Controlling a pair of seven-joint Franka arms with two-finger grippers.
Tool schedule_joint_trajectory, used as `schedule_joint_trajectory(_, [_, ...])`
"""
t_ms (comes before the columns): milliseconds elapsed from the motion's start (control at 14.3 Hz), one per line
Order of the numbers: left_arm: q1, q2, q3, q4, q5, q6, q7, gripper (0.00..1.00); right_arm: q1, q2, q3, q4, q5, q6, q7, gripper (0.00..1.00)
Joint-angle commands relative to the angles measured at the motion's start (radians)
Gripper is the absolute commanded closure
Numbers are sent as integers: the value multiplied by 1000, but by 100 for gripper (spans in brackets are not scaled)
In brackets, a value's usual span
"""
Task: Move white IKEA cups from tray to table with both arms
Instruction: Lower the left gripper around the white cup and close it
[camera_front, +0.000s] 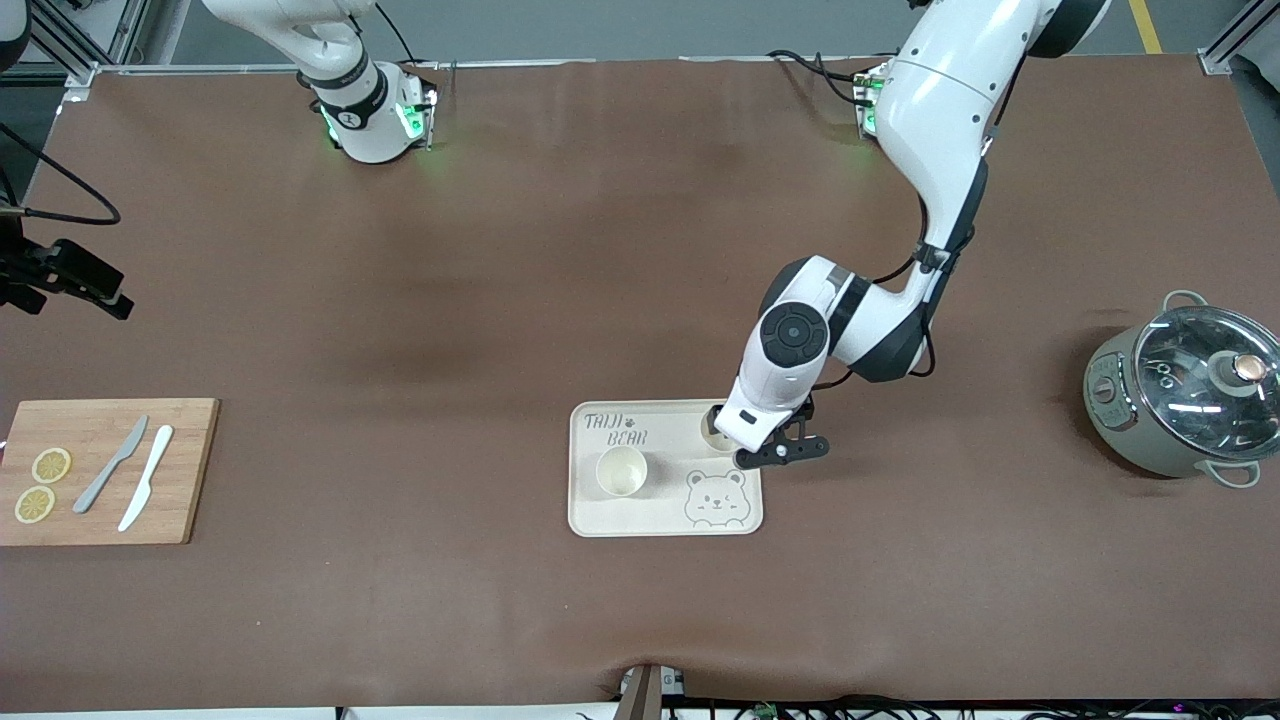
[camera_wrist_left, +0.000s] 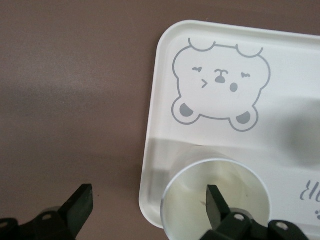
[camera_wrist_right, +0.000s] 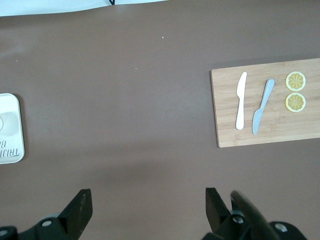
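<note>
left gripper (camera_wrist_left: 147, 210) spread wide astride rim of glossy tapered white cup (camera_wrist_left: 216, 199) on bear-printed cream tray (camera_front: 590, 520), one finger inside, second round cup (camera_front: 621, 471) upright on same tray toward right arm's end, right gripper (camera_wrist_right: 145, 210) waiting, spread above brown table (camera_wrist_right: 125, 100)

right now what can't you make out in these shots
- Cup at the left gripper, front view: partly covered by the left arm's wrist; only part of the rim shows.
- That cup, left wrist view: cut off by the picture's edge; one finger sits inside it, the other outside, jaws apart.
- Right gripper: partly cut off by the front view's left edge; its wrist view shows open jaws over bare table.
- Tray, right wrist view: cut by the edge.
</note>
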Motion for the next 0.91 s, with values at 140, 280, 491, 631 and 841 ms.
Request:
schedule_joint_trajectory(140, [-13, -1, 5, -13, 29, 23, -28, 0, -15, 19, 6, 22, 22, -10, -8, 0])
schedule_joint_trajectory(280, [-17, -1, 4, -11, 27, 23, -54, 65, -15, 19, 6, 24, 20, -10, -8, 0])
schedule_joint_trajectory(491, [-22, 7, 7, -16, 32, 23, -77, 100, -10, 33, 6, 22, 22, -10, -11, 0])
schedule_joint_trajectory(631, [-17, 6, 7, -16, 40, 23, -76, 100, -5, 42, 8, 16, 40, -8, -6, 0])
schedule_joint_trajectory(841, [-13, 6, 7, -16, 41, 23, -75, 100, 5, 74, 12, 21, 52, -11, 3, 0])
